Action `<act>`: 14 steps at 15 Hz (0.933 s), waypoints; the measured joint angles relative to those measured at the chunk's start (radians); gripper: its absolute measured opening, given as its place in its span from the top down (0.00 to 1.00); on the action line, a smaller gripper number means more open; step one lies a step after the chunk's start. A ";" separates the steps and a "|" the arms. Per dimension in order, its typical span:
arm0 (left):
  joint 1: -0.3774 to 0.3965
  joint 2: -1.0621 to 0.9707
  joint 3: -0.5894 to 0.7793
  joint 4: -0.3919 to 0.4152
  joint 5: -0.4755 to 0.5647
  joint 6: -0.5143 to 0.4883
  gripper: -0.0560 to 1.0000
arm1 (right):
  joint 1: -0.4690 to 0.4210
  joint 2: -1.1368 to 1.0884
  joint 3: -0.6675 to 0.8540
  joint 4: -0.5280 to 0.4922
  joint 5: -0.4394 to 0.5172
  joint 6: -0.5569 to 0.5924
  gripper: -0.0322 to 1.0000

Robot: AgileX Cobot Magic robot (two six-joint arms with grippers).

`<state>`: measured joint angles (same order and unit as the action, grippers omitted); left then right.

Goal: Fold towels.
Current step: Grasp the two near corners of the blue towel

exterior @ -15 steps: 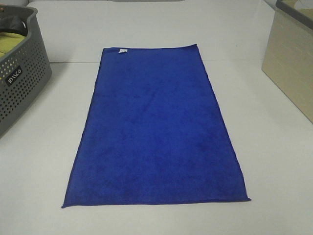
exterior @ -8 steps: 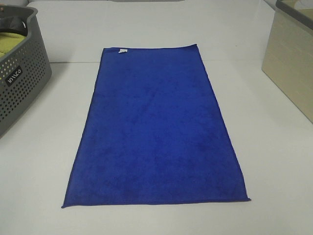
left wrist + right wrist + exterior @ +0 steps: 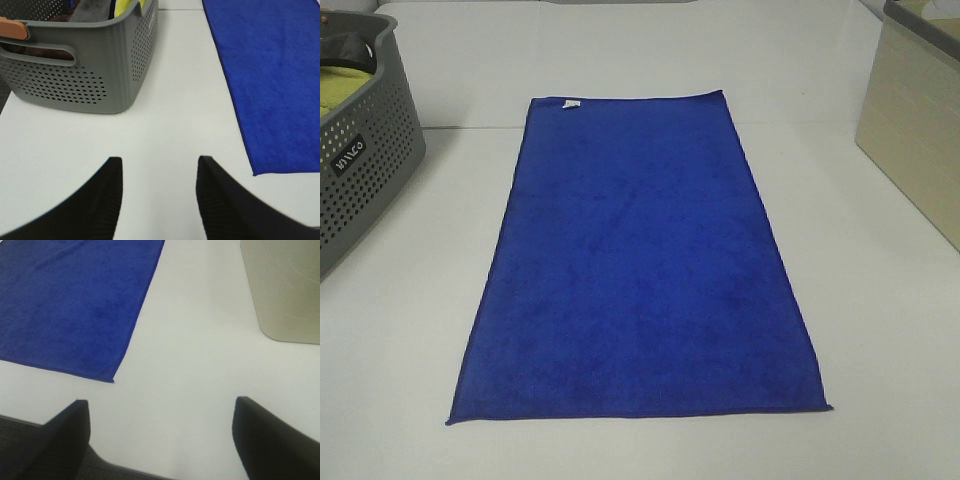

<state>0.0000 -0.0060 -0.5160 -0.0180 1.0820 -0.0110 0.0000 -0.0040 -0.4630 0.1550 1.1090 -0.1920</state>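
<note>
On the worktop (image 3: 880, 330) the towel (image 3: 640, 270) lies flat, left fingers (image 3: 95, 205) and right fingers (image 3: 55, 440) released; uneven 6 o'clock pinches could skew folding.

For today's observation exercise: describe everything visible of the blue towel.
The royal-blue towel is a rectangular soft-pile cloth, spread flat and unfolded on the white table, long sides running away from the high camera. A small white tag sits at its far short edge. Only the table touches it; the grey basket and the beige bin stand apart on either side.
</note>
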 joint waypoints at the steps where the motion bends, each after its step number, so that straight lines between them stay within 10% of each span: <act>1: 0.000 0.000 0.000 0.000 0.000 0.000 0.52 | 0.000 0.000 0.000 0.000 0.000 0.000 0.23; 14: 0.000 0.000 0.000 0.000 0.000 0.000 0.52 | 0.000 0.000 0.000 0.000 0.000 0.000 0.23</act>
<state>0.0000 -0.0060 -0.5160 -0.0180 1.0820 -0.0110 0.0000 -0.0040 -0.4630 0.1550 1.1090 -0.1920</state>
